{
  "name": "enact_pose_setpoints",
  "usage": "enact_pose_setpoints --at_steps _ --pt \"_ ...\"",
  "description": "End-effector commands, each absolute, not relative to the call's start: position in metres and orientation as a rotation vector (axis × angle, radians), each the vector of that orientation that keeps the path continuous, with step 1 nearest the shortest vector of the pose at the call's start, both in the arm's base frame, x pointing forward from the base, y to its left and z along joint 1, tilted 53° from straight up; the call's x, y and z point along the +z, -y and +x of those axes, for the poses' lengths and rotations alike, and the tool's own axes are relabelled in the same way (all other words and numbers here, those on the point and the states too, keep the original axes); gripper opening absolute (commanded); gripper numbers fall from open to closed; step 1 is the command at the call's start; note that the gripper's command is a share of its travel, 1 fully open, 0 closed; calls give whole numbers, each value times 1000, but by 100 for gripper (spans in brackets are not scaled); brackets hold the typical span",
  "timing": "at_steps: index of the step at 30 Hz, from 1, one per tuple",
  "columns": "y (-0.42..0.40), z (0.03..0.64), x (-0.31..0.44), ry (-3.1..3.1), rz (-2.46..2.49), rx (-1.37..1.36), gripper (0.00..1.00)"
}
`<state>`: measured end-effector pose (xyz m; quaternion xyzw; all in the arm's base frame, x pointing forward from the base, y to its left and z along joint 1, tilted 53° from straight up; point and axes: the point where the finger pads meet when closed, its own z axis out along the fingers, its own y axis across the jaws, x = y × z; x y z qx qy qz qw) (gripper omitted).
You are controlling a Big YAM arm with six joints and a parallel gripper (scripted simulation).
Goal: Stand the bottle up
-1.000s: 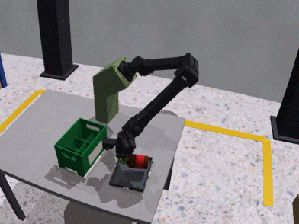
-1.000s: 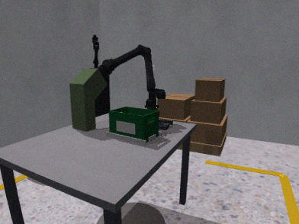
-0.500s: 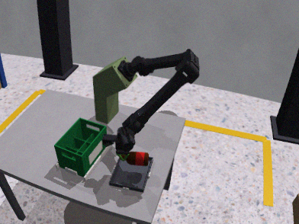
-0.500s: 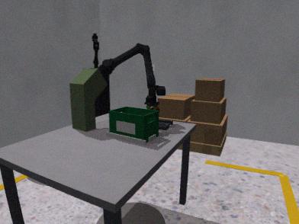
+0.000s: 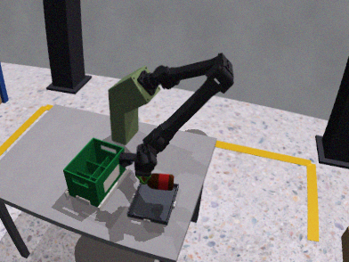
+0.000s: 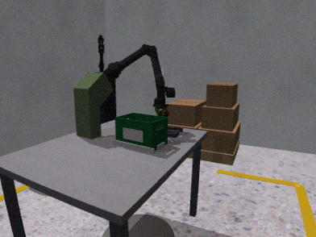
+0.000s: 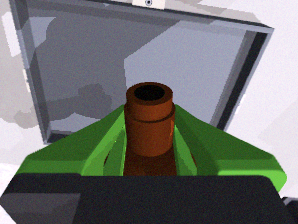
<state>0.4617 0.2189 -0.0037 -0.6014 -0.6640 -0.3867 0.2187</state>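
My gripper (image 7: 149, 112) with green fingers is shut on the neck of a brown bottle (image 7: 149, 120). In the top view the bottle (image 5: 161, 181) shows a red label and hangs nearly level, just above the far edge of the dark tray (image 5: 153, 202). The gripper (image 5: 145, 177) holds it at the end nearest the green crate (image 5: 93, 170). In the wrist view the bottle's open mouth faces the camera and the grey tray floor (image 7: 150, 65) lies below it. In the exterior view the gripper (image 6: 161, 110) hangs behind the crate (image 6: 141, 129), above the tray (image 6: 174, 130).
The green arm base (image 5: 127, 104) stands at the back of the table. The tray lies close to the table's front right edge. Stacked cardboard boxes (image 6: 215, 117) stand on the floor beyond the table. Black pillars (image 5: 66, 42) stand further off.
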Motion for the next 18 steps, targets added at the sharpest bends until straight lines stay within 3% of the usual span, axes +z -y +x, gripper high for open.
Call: enact_pose_setpoints --at_steps 1,18 --pt "-199 469 11 1836 -1680 -1108 0" --pt "-179 464 26 1837 -1679 -1109 0"
